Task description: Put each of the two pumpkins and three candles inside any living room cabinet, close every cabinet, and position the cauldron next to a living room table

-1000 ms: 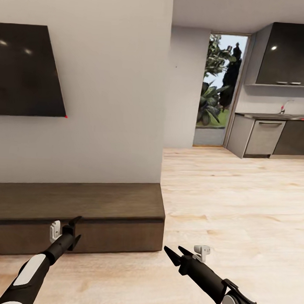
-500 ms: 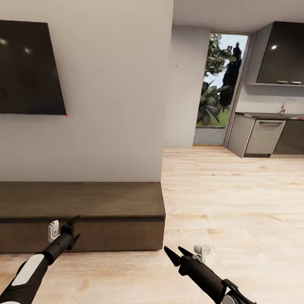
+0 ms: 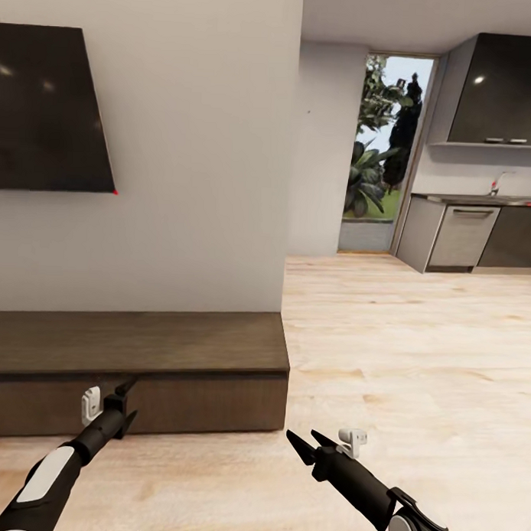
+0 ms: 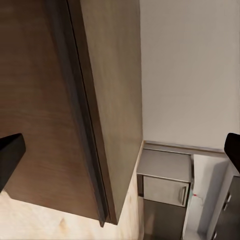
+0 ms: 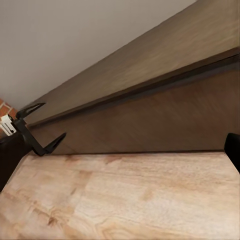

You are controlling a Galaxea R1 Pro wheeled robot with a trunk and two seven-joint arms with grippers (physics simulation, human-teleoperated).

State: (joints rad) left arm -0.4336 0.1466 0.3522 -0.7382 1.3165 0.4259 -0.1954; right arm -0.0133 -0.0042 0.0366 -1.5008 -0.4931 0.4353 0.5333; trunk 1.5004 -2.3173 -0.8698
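Nearest us, our left claw (image 3: 126,399) and right claw (image 3: 305,444) hang spread wide, holding nothing. Over the last second the view has dipped slightly while we face the cabinet (image 3: 178,362), its fronts shut, so we judge ourselves positioning. Beyond, the television (image 3: 49,109) is cut off; the pumpkins' whereabouts we cannot tell.

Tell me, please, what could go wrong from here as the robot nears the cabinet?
The open left gripper is already close to the cabinet front and could strike it. The front looks handleless, so open fingers may slip when pulling. The right gripper hangs low over the floor.
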